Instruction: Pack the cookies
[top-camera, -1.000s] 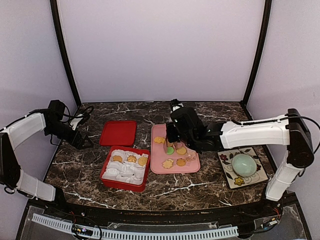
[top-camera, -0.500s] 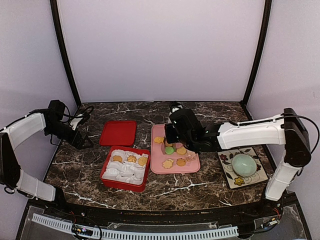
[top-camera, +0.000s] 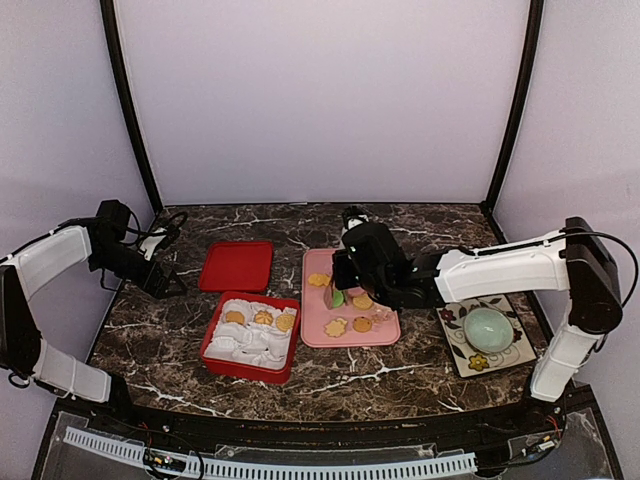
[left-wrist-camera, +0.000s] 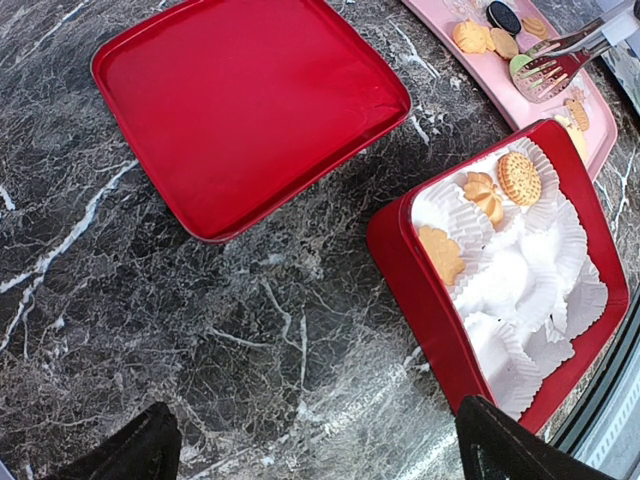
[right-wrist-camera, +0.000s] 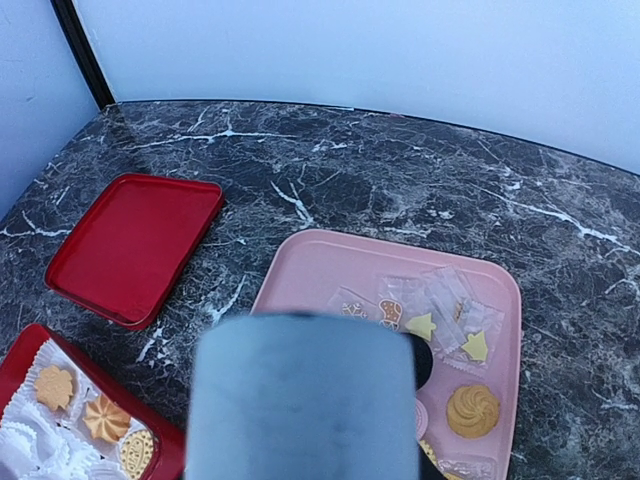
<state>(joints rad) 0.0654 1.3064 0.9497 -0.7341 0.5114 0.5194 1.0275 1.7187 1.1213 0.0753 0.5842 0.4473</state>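
Observation:
Golden cookies lie on a pink tray; some are in clear wrappers. Three cookies sit in white paper cups in the red box. My right gripper hangs over the tray's middle, shut on metal tongs. The tong tips are at a greenish cookie, next to a black round one. In the right wrist view a blurred grey tong handle hides the fingers; a golden swirl cookie shows beside it. My left gripper is open and empty above the marble, left of the box.
The red lid lies flat behind the box. A pale green bowl stands on a patterned square plate at the right. Black posts and pale walls enclose the marble table.
My right gripper with the tongs has shifted slightly lower over the tray toward the greenish cookie. The left arm has not moved.

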